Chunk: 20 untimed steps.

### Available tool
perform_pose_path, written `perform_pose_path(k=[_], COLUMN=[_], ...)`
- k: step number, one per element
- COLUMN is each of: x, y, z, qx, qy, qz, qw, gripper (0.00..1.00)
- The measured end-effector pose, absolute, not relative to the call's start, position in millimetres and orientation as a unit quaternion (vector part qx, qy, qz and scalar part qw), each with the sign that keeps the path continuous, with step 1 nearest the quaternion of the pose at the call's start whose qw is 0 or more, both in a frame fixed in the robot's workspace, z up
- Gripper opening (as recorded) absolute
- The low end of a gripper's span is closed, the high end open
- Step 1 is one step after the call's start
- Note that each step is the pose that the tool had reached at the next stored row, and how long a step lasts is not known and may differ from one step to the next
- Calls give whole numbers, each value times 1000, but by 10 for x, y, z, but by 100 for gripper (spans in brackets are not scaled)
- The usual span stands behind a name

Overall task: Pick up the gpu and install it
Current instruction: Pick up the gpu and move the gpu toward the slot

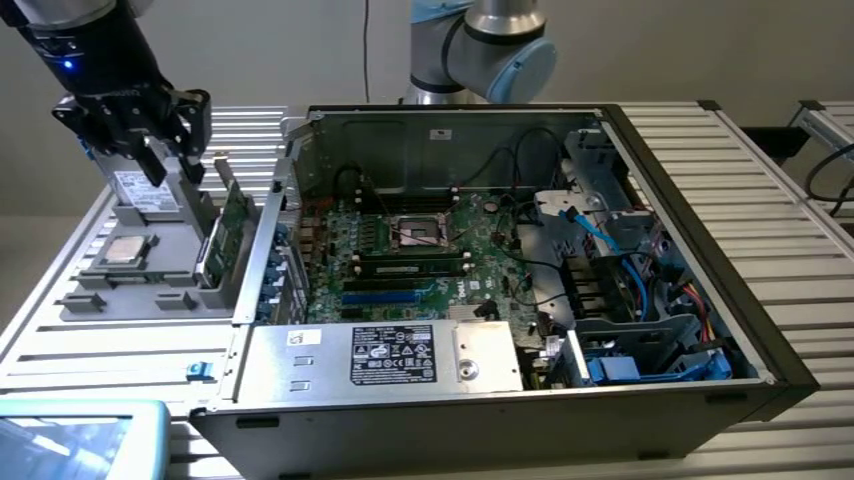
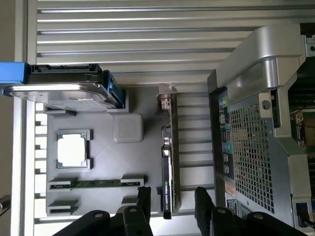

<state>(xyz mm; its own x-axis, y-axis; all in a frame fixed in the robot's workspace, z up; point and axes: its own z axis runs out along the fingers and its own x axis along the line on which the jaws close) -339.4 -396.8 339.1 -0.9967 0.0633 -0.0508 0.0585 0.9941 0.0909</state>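
The gpu (image 1: pixel 228 232) stands on edge in a slot of the grey holder tray (image 1: pixel 134 292), to the exterior view's left of the open computer case (image 1: pixel 694 230). Its green face shows there. In the wrist view, the gpu (image 2: pixel 169 157) is a thin dark strip seen edge-on, with its silver bracket at one end. My gripper (image 1: pixel 170 160) hangs open a little above the tray, apart from the card. The wrist view has my gripper (image 2: pixel 173 202) with one black finger (image 2: pixel 143 197) on each side of the card's line, holding nothing.
The tray (image 2: pixel 138 162) also holds a silver drive with blue clips (image 2: pixel 64 88), a square silver chip (image 2: pixel 73 149) and a memory stick (image 2: pixel 96 183). Inside the case lie the motherboard (image 1: pixel 414 250), cables and a silver power supply (image 1: pixel 400 355). Slatted table (image 1: pixel 787 200) surrounds everything.
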Motion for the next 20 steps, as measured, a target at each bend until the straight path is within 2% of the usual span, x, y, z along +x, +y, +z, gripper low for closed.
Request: perform_pose_path(k=[20], x=[-3398], y=[-3966], z=[3027], qx=[31], qy=[998], qz=[45], qw=[27], gripper=[49])
